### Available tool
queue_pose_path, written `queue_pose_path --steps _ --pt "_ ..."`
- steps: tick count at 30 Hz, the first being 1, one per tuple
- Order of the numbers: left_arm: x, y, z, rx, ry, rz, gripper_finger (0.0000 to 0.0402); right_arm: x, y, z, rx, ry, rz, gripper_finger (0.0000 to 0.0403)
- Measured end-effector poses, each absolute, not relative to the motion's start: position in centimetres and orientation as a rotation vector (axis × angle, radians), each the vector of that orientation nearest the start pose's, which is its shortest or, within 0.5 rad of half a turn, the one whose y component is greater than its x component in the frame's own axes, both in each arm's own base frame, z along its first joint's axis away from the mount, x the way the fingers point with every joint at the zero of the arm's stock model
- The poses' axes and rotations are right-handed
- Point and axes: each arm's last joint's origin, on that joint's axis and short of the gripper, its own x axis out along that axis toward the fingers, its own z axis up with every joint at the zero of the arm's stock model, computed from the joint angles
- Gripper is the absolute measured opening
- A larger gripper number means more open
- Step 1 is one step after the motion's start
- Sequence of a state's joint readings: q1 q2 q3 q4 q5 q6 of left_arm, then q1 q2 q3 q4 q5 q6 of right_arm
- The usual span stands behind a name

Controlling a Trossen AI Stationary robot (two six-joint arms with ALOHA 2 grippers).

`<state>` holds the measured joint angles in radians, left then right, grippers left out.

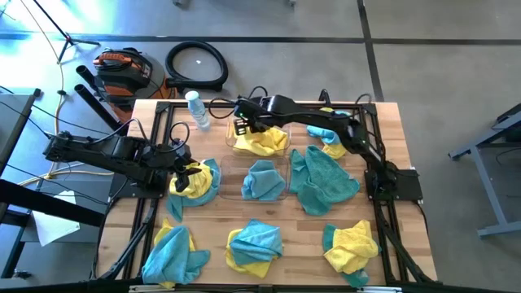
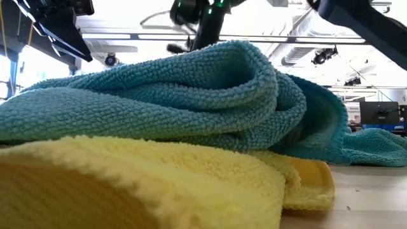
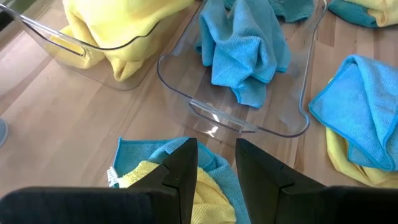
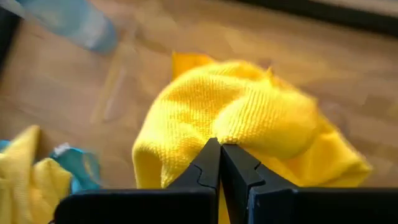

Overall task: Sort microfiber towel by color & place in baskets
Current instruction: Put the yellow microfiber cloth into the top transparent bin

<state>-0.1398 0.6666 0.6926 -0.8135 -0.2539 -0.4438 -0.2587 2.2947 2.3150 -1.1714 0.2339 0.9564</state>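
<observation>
The right gripper [image 4: 220, 148] has its two fingers pinched together over a yellow towel [image 4: 249, 118]. That towel hangs over the far basket [image 1: 259, 140], near the water bottle [image 1: 198, 110]. From here it looks like the fingers are closed right at the cloth, and they really grip it.

The left gripper [image 3: 216, 163] is open a little, with a small gap between its fingers. It hangs over a mixed pile, a yellow and blue towel [image 1: 195, 179], just beside the near basket [image 3: 249, 118]. That basket holds a blue towel [image 3: 245, 50].

What could go wrong? The left gripper may grab both colors at once, because the yellow cloth lies tangled in the blue one. Then a wrong color lands in a basket. The right gripper could also lift the yellow towel away if it stays shut while going up. A fuzzy cloth can catch on a finger too.

More piles wait on the table [image 1: 309, 244].
</observation>
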Motion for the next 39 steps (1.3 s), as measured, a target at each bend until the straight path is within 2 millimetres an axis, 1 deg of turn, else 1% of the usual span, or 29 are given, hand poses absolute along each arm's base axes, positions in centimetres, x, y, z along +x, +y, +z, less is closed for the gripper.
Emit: queue_pose_path --steps 8,14,16,20,26,31,35,39 --pt "12.3 -1.0 26.5 -0.271 0.734 0.269 0.0096 46.8 -15.3 23.5 0.943 0.961 -0.965 0.0000" --pt "12.3 -1.0 26.5 -0.271 0.734 0.268 0.0096 46.8 -17.0 22.2 1.076 0.923 -1.036 0.0000" --pt "12.3 -1.0 26.5 -0.271 0.734 0.268 0.0096 46.8 -17.5 21.8 1.094 0.915 -1.042 0.0000" --pt "12.3 -1.0 26.5 -0.270 0.734 0.268 0.0096 46.9 -18.0 21.0 1.123 0.916 -1.062 0.0000" --pt "12.4 -1.0 26.5 -0.271 0.730 0.267 0.0096 47.2 -18.5 19.0 1.135 0.952 -1.067 0.0001" --pt "12.3 -1.0 26.5 -0.272 0.730 0.267 0.0096 47.5 -18.7 16.7 1.145 1.008 -1.077 0.0001" --pt "12.4 -1.0 26.5 -0.281 0.730 0.268 0.0096 47.6 -18.7 16.0 1.147 1.020 -1.075 0.0001" --pt "12.3 -1.0 26.5 -0.289 0.730 0.270 0.0096 47.6 -18.7 15.9 1.150 1.025 -1.069 0.0002"
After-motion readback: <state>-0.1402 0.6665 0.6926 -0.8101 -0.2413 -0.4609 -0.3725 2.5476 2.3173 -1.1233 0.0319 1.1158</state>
